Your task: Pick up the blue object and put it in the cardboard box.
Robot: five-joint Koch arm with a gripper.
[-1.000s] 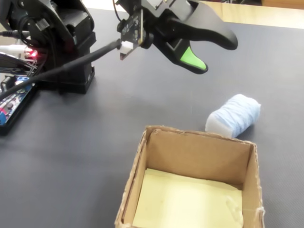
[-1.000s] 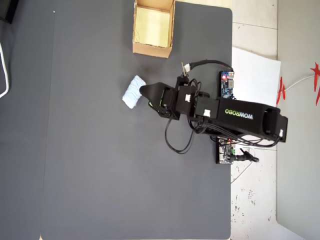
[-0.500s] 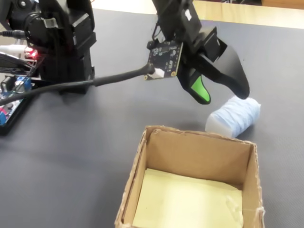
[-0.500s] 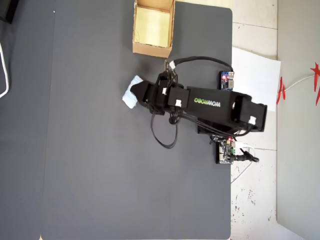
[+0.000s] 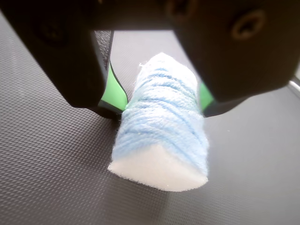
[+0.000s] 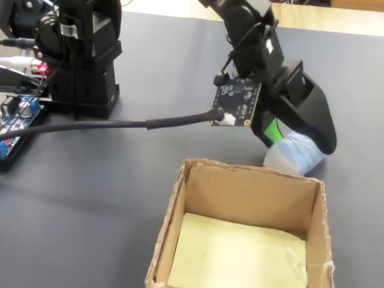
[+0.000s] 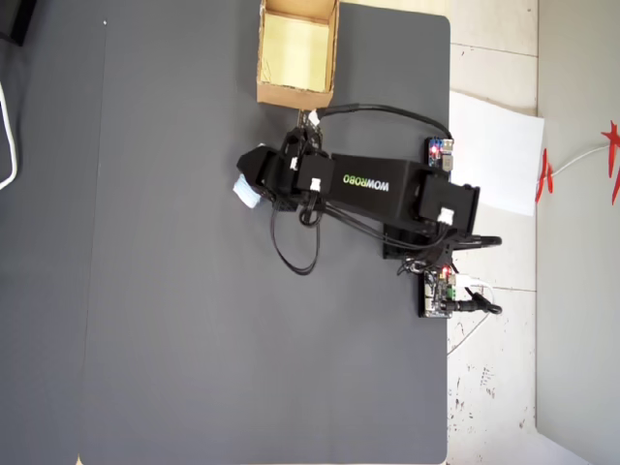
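Gripper [image 5: 161,105] w/ green pads [image 5: 114,89] is clamped on both sides of the blue object [image 5: 161,126], which lies on the grey mat [image 5: 42,178] between the jaws, prob. gripped low for a lift to the cardboard box [image 6: 252,192] just beside it.

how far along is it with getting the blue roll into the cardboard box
Done: the arm has reached the blue object, and the gripper straddles it, green pads against both sides in the wrist view. In hand: the grasp; the roll seems to sit on the dark mat, so no clear lift yet. Left: lifting it, carrying it to the cardboard box nearby, whose yellowish inside shows nothing in it, and releasing.
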